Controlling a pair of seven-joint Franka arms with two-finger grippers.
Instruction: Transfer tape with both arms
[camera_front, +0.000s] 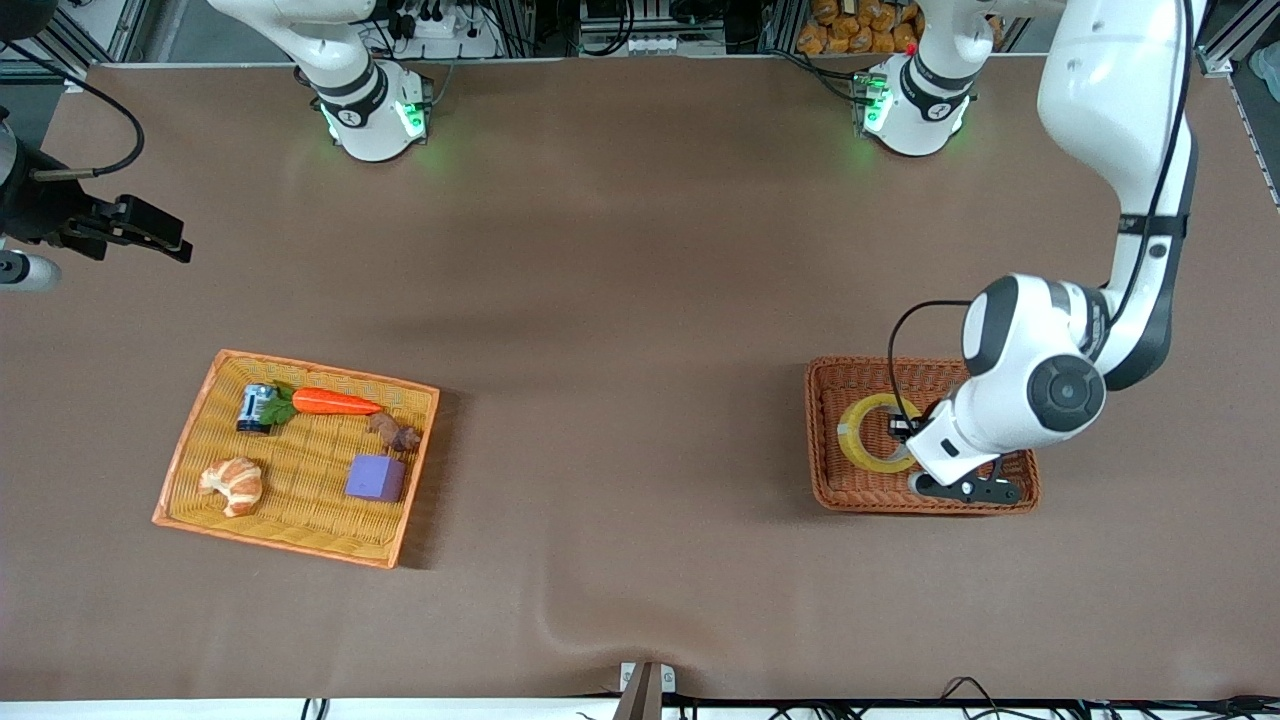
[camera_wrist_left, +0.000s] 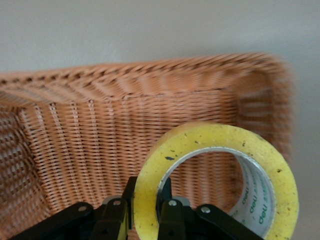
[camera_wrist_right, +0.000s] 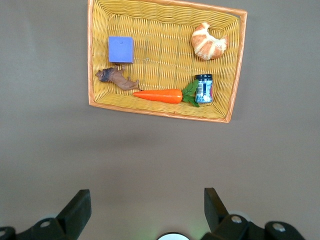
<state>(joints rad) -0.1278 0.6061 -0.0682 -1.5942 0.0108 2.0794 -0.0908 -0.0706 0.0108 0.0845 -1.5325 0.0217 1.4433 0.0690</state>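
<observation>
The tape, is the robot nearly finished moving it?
Yes, nearly. Done: the left gripper has shut on the tape. In hand: the tape is inside the brown basket. Left: letting go of it there; the right gripper is waiting open above the table near the yellow basket.

Yellow wicker tray (camera_front: 190, 450) toward the right arm's end of the surface (camera_front: 620, 300), holding carrot (camera_front: 335, 402), small jar (camera_front: 254, 407), croissant (camera_front: 233, 485), purple block (camera_front: 376, 477), brown figurine (camera_front: 395, 432), brown wicker basket (camera_front: 830, 480) toward the left arm's end
</observation>
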